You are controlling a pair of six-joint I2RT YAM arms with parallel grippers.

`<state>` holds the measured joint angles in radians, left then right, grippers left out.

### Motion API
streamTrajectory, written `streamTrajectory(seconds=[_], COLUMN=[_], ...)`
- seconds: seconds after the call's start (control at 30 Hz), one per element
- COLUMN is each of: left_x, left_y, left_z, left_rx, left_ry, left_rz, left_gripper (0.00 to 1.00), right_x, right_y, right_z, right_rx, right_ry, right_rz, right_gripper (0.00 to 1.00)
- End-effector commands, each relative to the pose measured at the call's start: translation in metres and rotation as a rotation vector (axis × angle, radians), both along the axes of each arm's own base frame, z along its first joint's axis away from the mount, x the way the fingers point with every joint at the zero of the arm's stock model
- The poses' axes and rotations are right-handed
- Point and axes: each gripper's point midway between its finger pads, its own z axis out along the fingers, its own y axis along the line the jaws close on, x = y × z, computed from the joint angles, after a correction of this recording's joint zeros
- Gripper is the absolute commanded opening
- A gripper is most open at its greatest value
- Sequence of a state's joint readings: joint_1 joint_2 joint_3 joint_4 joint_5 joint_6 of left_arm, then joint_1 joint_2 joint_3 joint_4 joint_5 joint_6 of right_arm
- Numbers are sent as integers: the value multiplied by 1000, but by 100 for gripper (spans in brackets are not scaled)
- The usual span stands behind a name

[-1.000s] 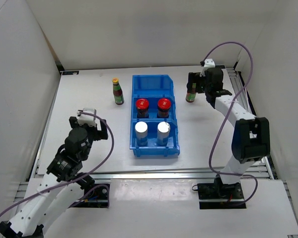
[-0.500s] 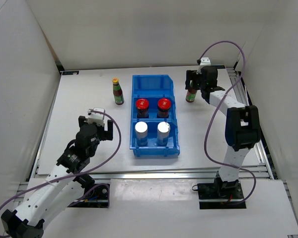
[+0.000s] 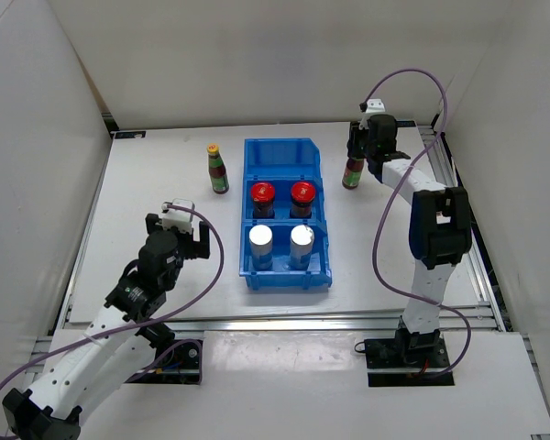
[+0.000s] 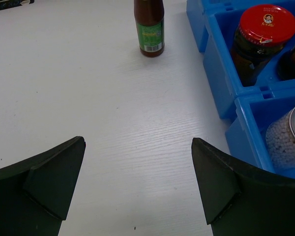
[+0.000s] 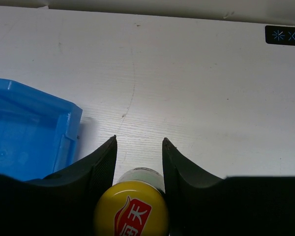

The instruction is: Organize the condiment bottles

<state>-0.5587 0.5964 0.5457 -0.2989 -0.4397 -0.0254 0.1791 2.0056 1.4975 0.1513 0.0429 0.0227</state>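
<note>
Right gripper (image 5: 137, 162) closed on a slim yellow-capped bottle (image 5: 132, 209), its matte black wedge-shaped fingers (image 5: 101, 169) pressed against either side of the neck just under the glossy yellow cap, which carries a red logo; from above this bottle (image 3: 352, 172) stands upright on the table just right of the blue bin's (image 3: 284, 147) far end. Left gripper (image 4: 137, 187) spread wide and holding nothing, its two dark tapered fingers (image 4: 49, 174) hovering over bare tabletop left of the bin. Table (image 3: 156, 183) is white with a faint wood-grain texture. Bin is moulded blue plastic, rectangular, divided into compartments along its length: far one holds no bottle, middle one holds two dark glass jars with round red lids (image 3: 262, 192) (image 3: 302, 192), near one holds two pale bottles with flat silver caps (image 3: 259, 237) (image 3: 301, 235), side by side. Left wrist view shows one pale bottle's contents as small whitish grains behind clear walls (image 4: 287, 137). Second slim bottle (image 3: 218, 170), dark with green label and yellow cap, stands upright alone on the table left of the bin's far end.
</note>
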Motion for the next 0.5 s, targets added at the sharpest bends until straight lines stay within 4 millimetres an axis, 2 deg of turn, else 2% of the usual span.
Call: streamTrajectory(seconds=[0.0, 0.1, 0.17, 0.27, 0.33, 0.37, 0.47], left_x=[1, 1, 1, 1, 0, 0, 0], left_y=[-4, -4, -4, -4, -5, -5, -5], left_z=[5, 5, 5, 5, 0, 2, 2], left_rx=[-15, -15, -15, -15, -12, -17, -17], left_ry=[-24, -24, -24, -24, -15, -23, -23], left_rz=[-17, -17, -17, -17, -25, -26, -26], left_gripper=[100, 100, 100, 100, 100, 100, 100], right_x=[5, 0, 1, -2, -6, -5, -8], right_y=[-1, 0, 1, 9, 21, 21, 42], right_z=[19, 43, 78, 116, 145, 153, 184], right_rx=[-25, -34, -49, -57, -56, -61, -43], right_ry=[-30, -68, -133, -200, -254, -270, -328], right_rz=[-16, -22, -26, -12, 4, 6, 30], right_gripper=[1, 0, 0, 0, 0, 0, 0])
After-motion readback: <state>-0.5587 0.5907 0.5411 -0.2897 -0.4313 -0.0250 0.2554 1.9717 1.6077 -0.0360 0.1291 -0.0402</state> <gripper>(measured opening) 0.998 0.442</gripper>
